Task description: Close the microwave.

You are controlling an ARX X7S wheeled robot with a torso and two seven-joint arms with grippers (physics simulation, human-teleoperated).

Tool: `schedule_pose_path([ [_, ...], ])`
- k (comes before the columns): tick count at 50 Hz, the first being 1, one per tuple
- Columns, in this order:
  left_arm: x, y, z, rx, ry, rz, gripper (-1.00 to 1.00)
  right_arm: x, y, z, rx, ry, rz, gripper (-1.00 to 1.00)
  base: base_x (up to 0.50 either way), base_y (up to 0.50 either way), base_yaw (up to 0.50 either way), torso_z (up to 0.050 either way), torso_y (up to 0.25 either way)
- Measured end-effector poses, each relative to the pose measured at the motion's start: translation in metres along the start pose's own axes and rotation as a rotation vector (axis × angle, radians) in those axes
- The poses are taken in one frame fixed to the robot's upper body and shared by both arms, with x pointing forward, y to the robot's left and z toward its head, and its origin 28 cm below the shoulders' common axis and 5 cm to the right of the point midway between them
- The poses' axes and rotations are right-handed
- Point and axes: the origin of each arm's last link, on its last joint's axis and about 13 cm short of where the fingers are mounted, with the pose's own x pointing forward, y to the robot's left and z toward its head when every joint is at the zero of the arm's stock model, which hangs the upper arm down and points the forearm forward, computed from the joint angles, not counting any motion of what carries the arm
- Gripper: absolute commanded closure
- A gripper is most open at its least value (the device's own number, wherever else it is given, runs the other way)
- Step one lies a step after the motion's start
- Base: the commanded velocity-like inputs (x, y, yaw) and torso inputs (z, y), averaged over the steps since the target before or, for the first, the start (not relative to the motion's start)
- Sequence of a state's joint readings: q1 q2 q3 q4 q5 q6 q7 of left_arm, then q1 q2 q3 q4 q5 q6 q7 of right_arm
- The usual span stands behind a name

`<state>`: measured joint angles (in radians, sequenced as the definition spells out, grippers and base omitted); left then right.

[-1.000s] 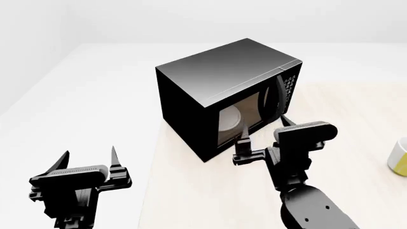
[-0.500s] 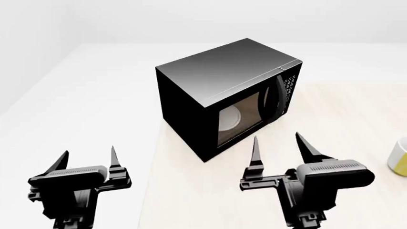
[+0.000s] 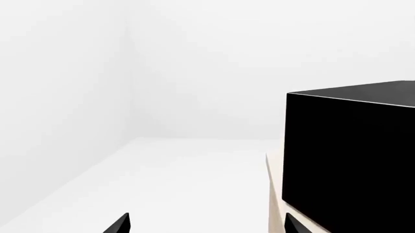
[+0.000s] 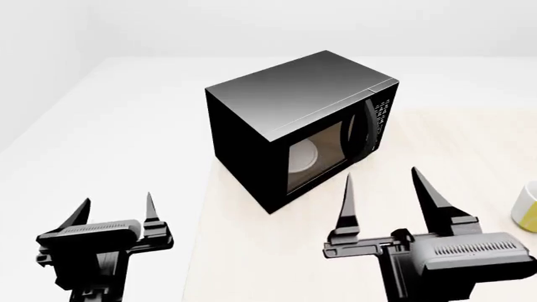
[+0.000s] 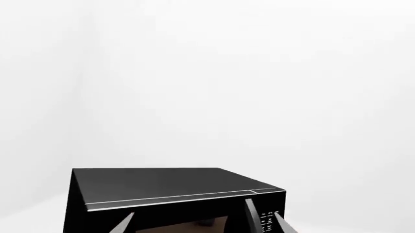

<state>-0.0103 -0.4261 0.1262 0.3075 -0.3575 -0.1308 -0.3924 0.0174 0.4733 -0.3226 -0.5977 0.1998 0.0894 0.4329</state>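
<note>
You are facing the microwave (image 4: 302, 126), which is sitting on the pale wooden tabletop (image 4: 277, 251), its windowed door (image 4: 323, 154) lying flush with the keypad panel (image 4: 383, 113), so the door is looking shut. Your right gripper (image 4: 386, 189) is hovering released, fingers spread, well back from the door, touching nothing. Your left gripper (image 4: 113, 211) is likewise waiting open, well apart. If any gap is remaining, be pressing squarely near the curved handle (image 4: 368, 129), gently, avoiding shoving the whole box.

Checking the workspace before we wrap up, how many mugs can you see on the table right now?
1. A yellow-and-white mug sits at the head view's right edge, cut off by the frame, right of the microwave. Others may lie outside the view.
</note>
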Motion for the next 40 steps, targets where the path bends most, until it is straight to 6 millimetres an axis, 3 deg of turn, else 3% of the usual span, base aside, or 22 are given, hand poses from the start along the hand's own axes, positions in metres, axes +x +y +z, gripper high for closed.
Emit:
schedule_pose_path([
  [40, -0.001, 0.000, 0.002, -0.003, -0.006, -0.004, -1.00, 0.005, -0.003, 0.027, -0.136, -0.244, -0.061, -1.00, 0.00, 0.00, 0.00, 0.000, 0.000],
])
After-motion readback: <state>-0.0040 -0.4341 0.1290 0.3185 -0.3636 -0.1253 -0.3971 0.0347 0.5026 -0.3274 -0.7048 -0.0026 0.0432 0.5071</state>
